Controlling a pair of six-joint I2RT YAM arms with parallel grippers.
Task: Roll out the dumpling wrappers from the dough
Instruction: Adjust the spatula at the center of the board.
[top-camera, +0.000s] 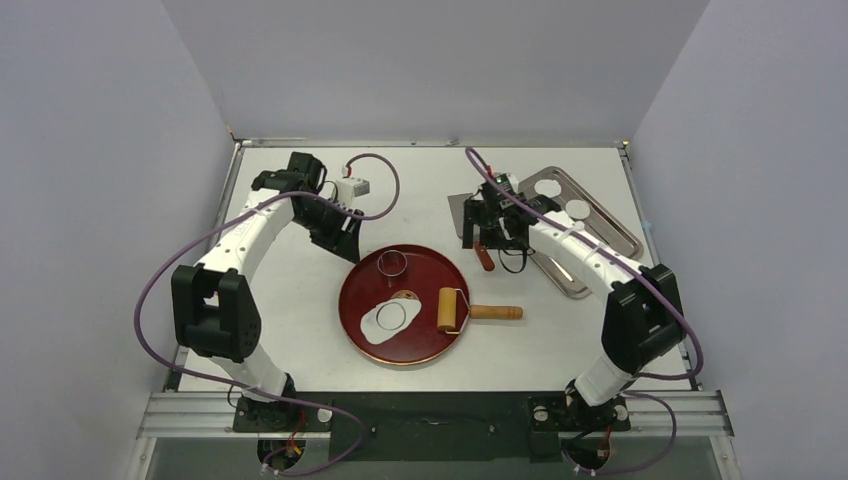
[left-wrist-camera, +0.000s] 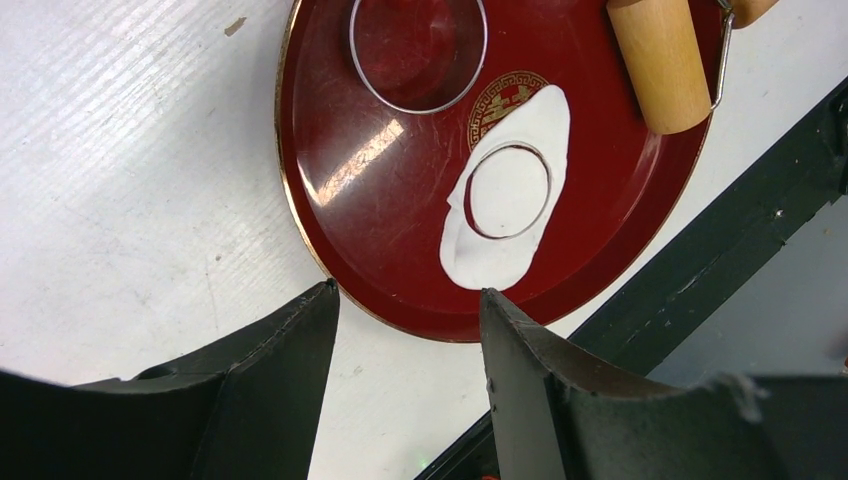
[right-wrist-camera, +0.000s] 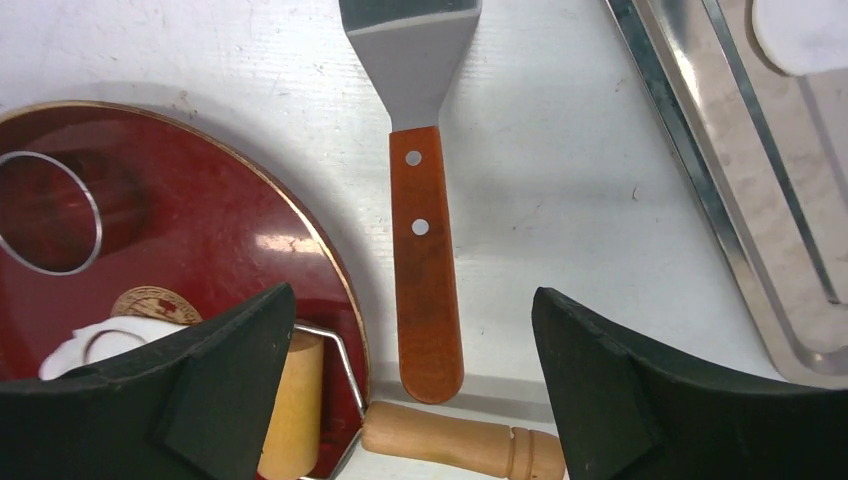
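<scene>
On the red plate (top-camera: 365, 290) lies the dough (top-camera: 405, 297), a thin white sheet (left-wrist-camera: 540, 115) with one round wrapper (left-wrist-camera: 508, 192) cut inside it. Two more wrappers (top-camera: 547, 187) lie on the metal tray (top-camera: 600, 250). My left gripper (top-camera: 340, 240) hangs open above the plate's far left rim, with nothing between its fingers (left-wrist-camera: 405, 290). My right gripper (top-camera: 490, 235) is wide open (right-wrist-camera: 412, 292) over the brown handle of a spatula (right-wrist-camera: 425, 260). The spatula lies flat on the table, and neither finger touches it.
A wooden roller (top-camera: 452, 310) rests on the plate's right edge, its handle (right-wrist-camera: 460, 440) pointing out onto the table. A metal ring cutter (left-wrist-camera: 418, 50) stands at the back of the plate. The spatula's blade (top-camera: 458, 212) lies left of the metal tray.
</scene>
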